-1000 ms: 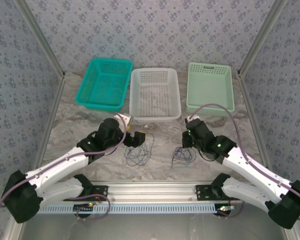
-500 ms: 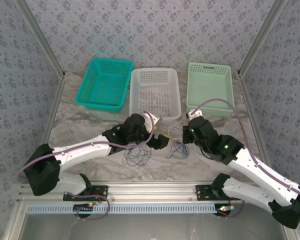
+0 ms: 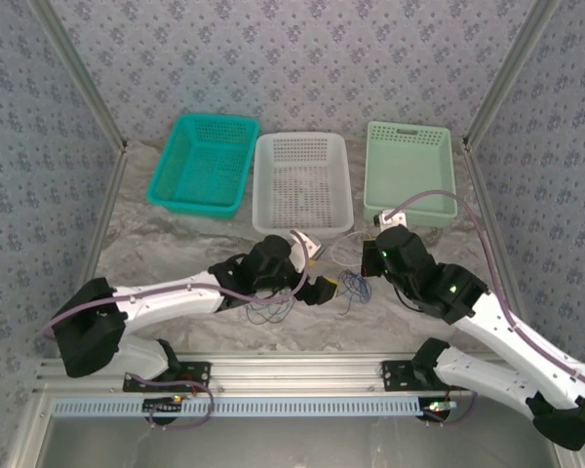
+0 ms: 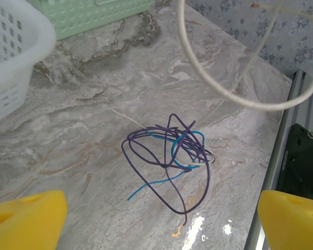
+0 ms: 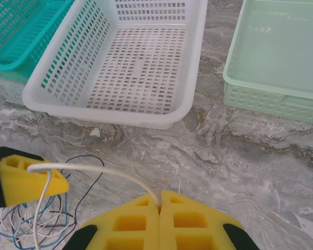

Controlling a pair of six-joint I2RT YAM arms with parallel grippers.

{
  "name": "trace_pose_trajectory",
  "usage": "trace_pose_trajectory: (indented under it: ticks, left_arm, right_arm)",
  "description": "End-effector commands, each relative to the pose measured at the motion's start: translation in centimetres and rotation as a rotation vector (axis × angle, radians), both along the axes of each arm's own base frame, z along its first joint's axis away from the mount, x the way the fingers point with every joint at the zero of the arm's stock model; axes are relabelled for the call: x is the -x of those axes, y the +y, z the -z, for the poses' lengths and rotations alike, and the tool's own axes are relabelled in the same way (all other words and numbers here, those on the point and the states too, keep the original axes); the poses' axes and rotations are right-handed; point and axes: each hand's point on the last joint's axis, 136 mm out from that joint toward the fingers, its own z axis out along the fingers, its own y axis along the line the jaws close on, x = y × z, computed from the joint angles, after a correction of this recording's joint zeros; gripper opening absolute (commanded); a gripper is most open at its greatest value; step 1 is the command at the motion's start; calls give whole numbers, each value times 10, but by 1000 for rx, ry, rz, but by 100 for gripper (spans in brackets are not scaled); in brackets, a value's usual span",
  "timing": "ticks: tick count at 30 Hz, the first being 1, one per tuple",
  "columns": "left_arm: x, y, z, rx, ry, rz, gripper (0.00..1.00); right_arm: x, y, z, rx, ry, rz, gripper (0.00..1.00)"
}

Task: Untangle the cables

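Down below, a big grey desk (image 3: 136,229) to carry it all. Along its far side, three baskets in a row: teal basket (image 3: 203,161) on the left, white basket (image 3: 302,182) in the middle, green basket (image 3: 409,171) on the right, likely there to take the sorted wires.

Nearer, the left end effector (image 4: 161,205), spread wide and hanging just over a small knot of purple and blue cables (image 4: 169,151) lying on the desk, probably to come down around one strand.

Facing it from the right, the right end effector (image 5: 159,200), pressed together and pinching a thin white wire (image 5: 94,169), held up in a loop above the desk, likely to keep it out of the knot.

Left of the knot, a second loose bunch (image 3: 268,310) on the desk.
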Motion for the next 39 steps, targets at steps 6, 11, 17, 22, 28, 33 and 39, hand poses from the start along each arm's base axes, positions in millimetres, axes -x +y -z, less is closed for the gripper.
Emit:
trace_pose_trajectory:
  ticks: [6,11,17,22,28,33,39]
  left_arm:
    - [-1,-43,-12,75,-103,10,94]
    - [-1,-68,-13,117,-128,33,94]
    - [-3,-86,-16,116,-196,17,93]
    - [-14,-96,-9,114,-215,-27,89]
    - [-22,-107,22,22,-175,-44,71]
    - [-22,-105,47,-4,-132,-59,66]
    - [-20,-107,59,-21,-112,-53,65]
  right_arm:
    - [6,-3,-24,-146,5,57,0]
    - [10,-4,-29,-202,-1,63,0]
    - [16,1,-25,-225,15,31,0]
    - [18,4,-27,-253,18,18,0]
    - [22,0,-50,-292,-21,8,0]
    - [27,-9,-78,-275,-39,10,0]
    - [30,-27,-108,-210,-102,25,0]
